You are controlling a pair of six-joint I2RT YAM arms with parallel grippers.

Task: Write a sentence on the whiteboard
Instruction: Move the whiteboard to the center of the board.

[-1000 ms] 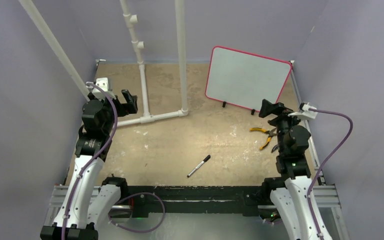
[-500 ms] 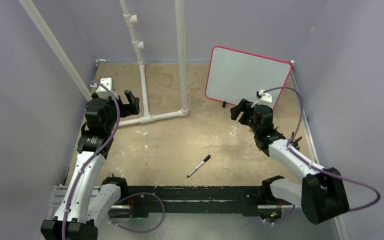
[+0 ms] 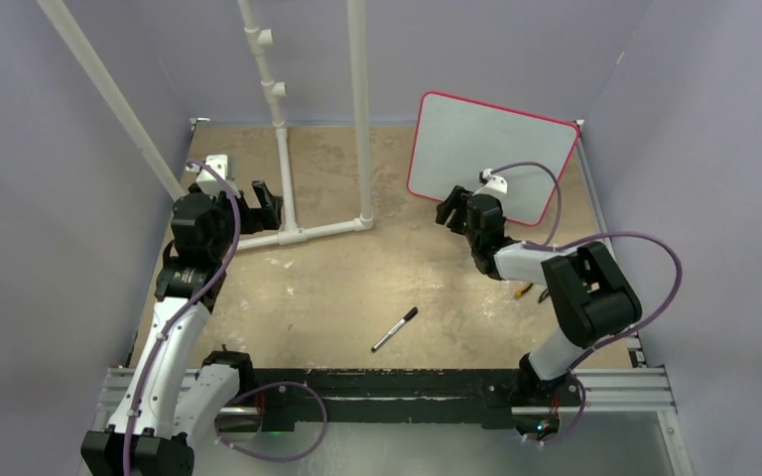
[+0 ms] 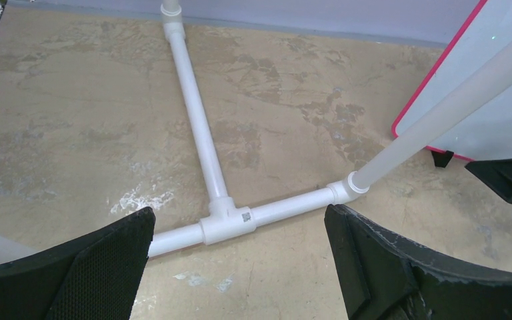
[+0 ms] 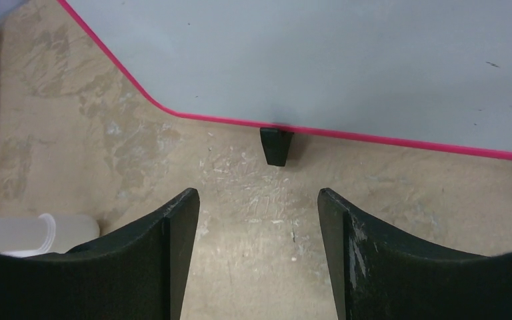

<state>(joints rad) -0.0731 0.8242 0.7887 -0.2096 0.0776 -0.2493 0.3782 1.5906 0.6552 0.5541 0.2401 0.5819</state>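
The whiteboard (image 3: 491, 154), white with a pink-red frame and black feet, stands tilted at the back right; its face is blank, no sentence shows. It also shows in the right wrist view (image 5: 347, 60) and the left wrist view (image 4: 480, 100). My right gripper (image 3: 453, 210) is open and empty, low over the table just in front of the board's left foot (image 5: 277, 145). My left gripper (image 3: 266, 205) is open and empty at the left, near the pipe base. A black marker (image 3: 395, 328) lies on the table near the front middle, away from both grippers.
A white PVC pipe frame (image 3: 303, 234) stands at the back left, its T-joint (image 4: 230, 223) on the table ahead of my left gripper. Yellow-handled pliers (image 3: 524, 291) lie mostly hidden under my right arm. Purple walls enclose the table.
My right arm has swung left and forward from the right side to the whiteboard's lower left edge. My left gripper has shifted slightly right toward the pipe.
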